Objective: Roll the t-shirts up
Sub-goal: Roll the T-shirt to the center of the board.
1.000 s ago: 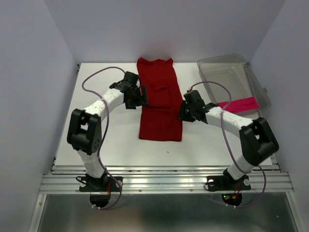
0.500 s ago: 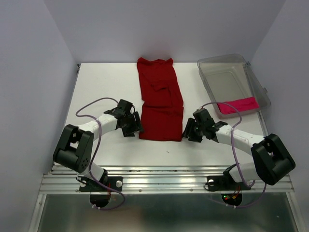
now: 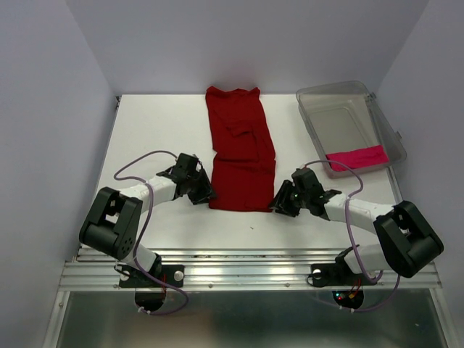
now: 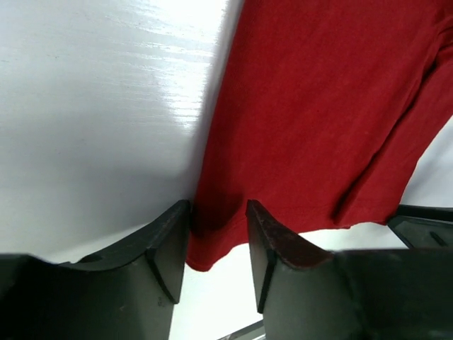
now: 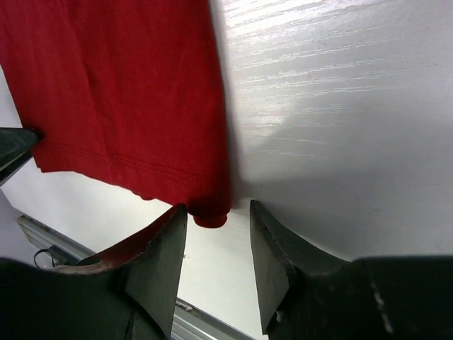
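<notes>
Crimson t-shirt (image 3: 241,156): fine knit, folded to a long narrow strip, flat on the white tabletop (image 3: 159,138), running from mid far edge toward the near edge. Double-stitched hem at the near end, a few creases mid-length.

Left gripper (image 4: 218,209): low at the hem's left corner, black fingers part open, corner cloth in the gap, not clamped.

Right gripper (image 5: 218,209): same at the hem's right corner, narrow gap, fabric tip between the fingers.

Magenta t-shirt (image 3: 355,157): small roll at the near end of the clear plastic bin (image 3: 341,119), far right corner.
</notes>
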`<state>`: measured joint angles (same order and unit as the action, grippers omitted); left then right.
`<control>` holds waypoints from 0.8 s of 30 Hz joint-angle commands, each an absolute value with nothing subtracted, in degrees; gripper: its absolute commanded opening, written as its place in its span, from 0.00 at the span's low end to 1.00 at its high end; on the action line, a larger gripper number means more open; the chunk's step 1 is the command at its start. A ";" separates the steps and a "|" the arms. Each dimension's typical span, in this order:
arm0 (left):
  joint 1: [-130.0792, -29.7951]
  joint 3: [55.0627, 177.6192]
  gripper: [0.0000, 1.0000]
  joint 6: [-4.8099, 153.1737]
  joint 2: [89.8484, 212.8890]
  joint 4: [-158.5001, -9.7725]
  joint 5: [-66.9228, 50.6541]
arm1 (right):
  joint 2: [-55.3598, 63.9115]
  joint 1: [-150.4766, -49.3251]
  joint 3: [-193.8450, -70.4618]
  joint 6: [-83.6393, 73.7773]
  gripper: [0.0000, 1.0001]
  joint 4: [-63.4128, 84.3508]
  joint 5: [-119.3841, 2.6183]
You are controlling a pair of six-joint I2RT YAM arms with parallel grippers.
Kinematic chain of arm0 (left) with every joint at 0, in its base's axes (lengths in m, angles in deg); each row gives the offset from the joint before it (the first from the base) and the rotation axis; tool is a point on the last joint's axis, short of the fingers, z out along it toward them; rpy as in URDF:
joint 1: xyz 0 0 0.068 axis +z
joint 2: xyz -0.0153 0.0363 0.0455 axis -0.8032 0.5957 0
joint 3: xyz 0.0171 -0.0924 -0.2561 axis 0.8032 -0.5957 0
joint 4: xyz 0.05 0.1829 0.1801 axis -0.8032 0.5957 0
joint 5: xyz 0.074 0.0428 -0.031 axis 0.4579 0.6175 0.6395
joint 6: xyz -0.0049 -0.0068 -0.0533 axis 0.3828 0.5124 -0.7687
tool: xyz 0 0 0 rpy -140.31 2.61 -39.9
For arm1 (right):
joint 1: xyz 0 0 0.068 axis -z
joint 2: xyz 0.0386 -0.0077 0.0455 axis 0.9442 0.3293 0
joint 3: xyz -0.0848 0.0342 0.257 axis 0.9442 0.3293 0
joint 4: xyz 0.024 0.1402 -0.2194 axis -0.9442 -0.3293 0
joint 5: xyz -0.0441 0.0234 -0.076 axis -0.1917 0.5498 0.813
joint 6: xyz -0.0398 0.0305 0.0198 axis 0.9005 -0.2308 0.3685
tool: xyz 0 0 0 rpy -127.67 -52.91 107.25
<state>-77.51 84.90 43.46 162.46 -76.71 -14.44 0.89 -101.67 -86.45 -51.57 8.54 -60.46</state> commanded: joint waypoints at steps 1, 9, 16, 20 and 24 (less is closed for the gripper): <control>-78.22 82.67 0.39 43.05 162.45 -76.14 -13.76 | 1.06 -102.24 -85.61 -52.96 0.46 10.36 -61.28; -80.24 81.53 0.00 40.94 161.49 -75.79 -14.55 | 0.02 -102.24 -84.38 -54.37 0.15 12.91 -60.32; -83.84 78.54 0.00 37.08 157.00 -73.86 -14.99 | -4.90 -102.77 -83.07 -53.57 0.01 8.52 -59.62; -86.13 76.52 0.00 34.79 154.11 -73.60 -15.60 | -8.42 -103.29 -81.57 -53.84 0.01 6.67 -59.62; -87.97 74.85 0.00 32.86 152.17 -73.33 -15.52 | -10.79 -103.82 -80.08 -54.19 0.01 4.83 -59.88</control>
<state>-86.52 76.60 35.46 154.99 -75.53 -15.14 -8.29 -102.81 -81.34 -53.64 7.03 -60.63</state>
